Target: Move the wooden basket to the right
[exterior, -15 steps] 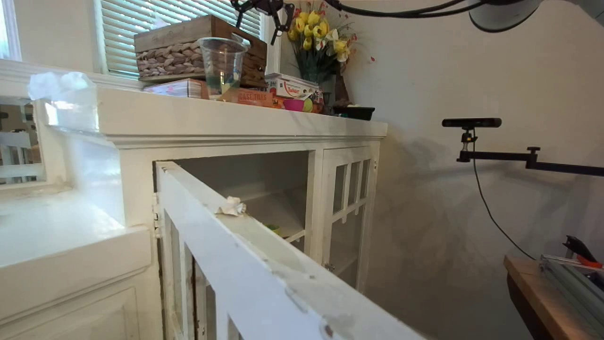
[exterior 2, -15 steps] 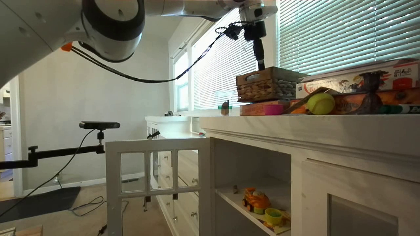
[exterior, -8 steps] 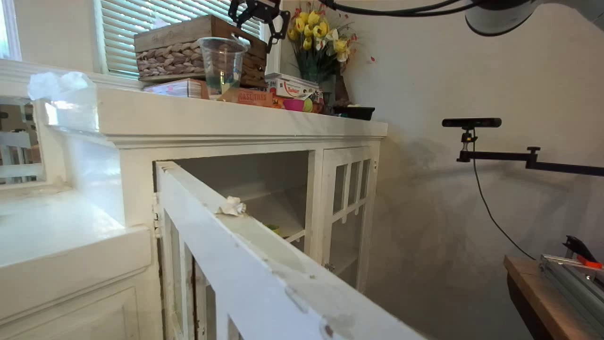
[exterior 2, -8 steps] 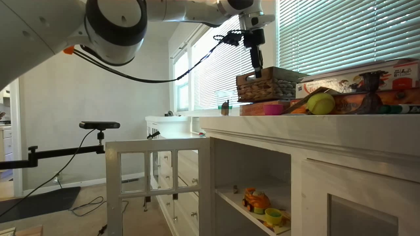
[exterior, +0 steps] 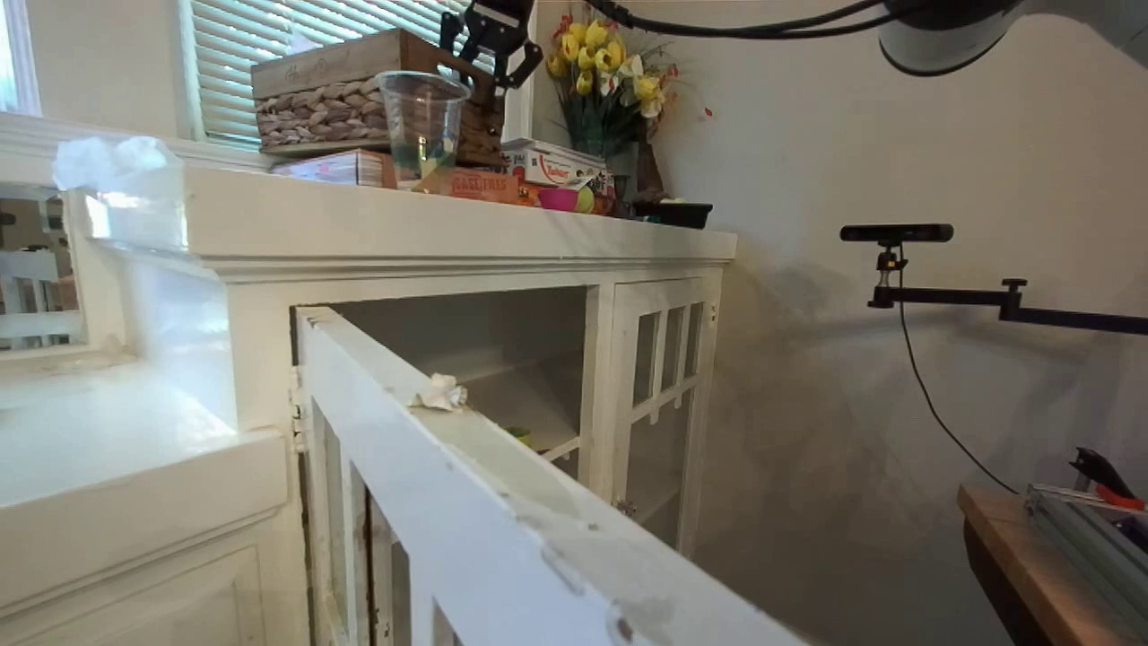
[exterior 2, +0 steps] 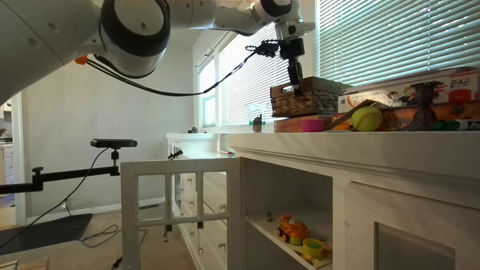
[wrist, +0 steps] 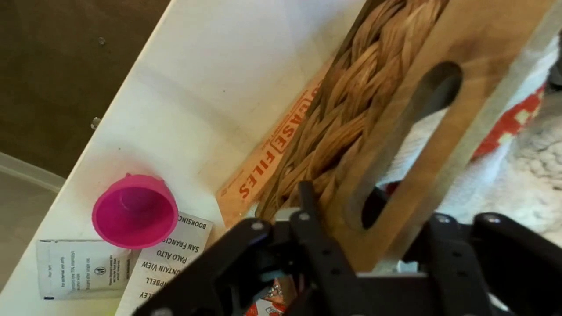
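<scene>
The white cabinet [exterior 2: 339, 217] stood with one paned door [exterior 2: 183, 220] open. On its tabletop [wrist: 189, 79] you had the wooden basket [exterior: 318, 112], resting upright on an orange CASE FILES box [wrist: 270, 156] in front of the window blinds [exterior 2: 393, 33]. The basket was rectangular, with a brown timber rim, braided walls, darker edge bands and an oblong slot through the end wall. Your wrist view recorded white textured material [wrist: 531, 153] and a red patterned item [wrist: 509, 120] inside it; neither could be identified. A white box [exterior 2: 395, 90] lay just beside the basket, obstructing the side toward the yellow flowers [exterior: 594, 58]; whether the two touched was not visible. Your end effector [wrist: 372, 204] was partly open and closing astride the slotted wall, one finger outside and one inside; you could not tell whether either bore on the wood. In both exterior views a clear cup [exterior: 421, 112] stood near the basket, on the side away from the white box; green showed in its lower part, contents unverified. An orange toy vehicle [exterior 2: 293, 227] sat on the cabinet's shelf [exterior 2: 317, 217]. A pink cup [wrist: 136, 213] stood near the CASE FILES box, and a yellow-green ball [exterior 2: 366, 118] rested farther along the tabletop.
</scene>
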Robot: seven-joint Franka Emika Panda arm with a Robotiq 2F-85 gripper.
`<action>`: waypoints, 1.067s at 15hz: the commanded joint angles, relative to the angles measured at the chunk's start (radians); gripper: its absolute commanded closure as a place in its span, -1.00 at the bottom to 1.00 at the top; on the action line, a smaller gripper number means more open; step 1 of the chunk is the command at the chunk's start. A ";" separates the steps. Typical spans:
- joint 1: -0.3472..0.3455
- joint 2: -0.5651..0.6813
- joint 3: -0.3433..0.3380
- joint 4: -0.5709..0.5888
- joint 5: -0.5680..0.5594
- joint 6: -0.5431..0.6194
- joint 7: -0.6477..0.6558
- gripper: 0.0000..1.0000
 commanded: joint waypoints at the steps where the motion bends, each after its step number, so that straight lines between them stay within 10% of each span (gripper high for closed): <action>1: 0.005 0.014 0.000 0.024 -0.025 0.014 0.037 0.89; 16: -0.019 -0.017 0.006 0.023 -0.017 0.075 0.054 0.91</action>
